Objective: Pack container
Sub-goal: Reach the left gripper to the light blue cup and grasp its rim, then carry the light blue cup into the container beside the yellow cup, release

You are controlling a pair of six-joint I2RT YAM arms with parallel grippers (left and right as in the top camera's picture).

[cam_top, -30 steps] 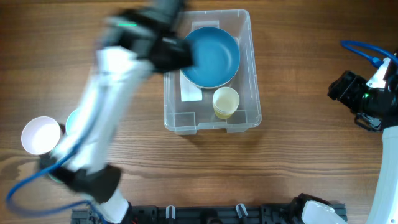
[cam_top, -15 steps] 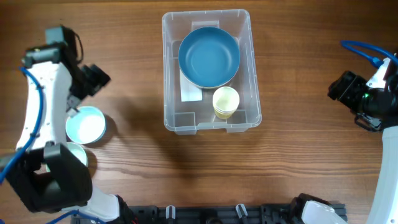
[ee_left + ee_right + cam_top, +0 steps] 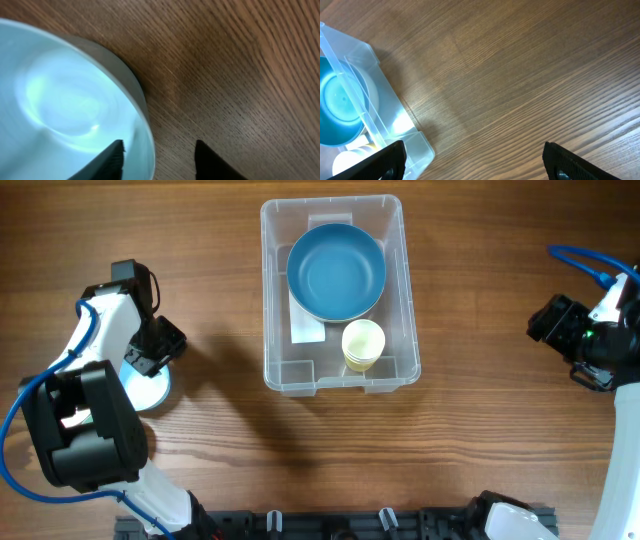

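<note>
The clear container (image 3: 411, 300) stands at the top middle of the table, with a dark blue bowl (image 3: 336, 272) and a pale yellow cup (image 3: 362, 343) inside it. A light blue bowl (image 3: 148, 386) sits on the wood at the left. My left gripper (image 3: 160, 346) is low over its right side. In the left wrist view the left gripper (image 3: 159, 161) straddles the light blue bowl's rim (image 3: 148, 125), one finger inside and one outside with a gap beside it. My right gripper (image 3: 475, 165) is open over bare wood, right of the container's corner (image 3: 395, 125).
The left arm's base link (image 3: 85, 425) covers the table's left front area. The right arm (image 3: 590, 340) and its blue cable sit at the right edge. A white label (image 3: 307, 330) lies on the container's base.
My left arm swung from over the container to the left and came down onto the light blue bowl, and its jaws narrowed. The right arm has not moved.
</note>
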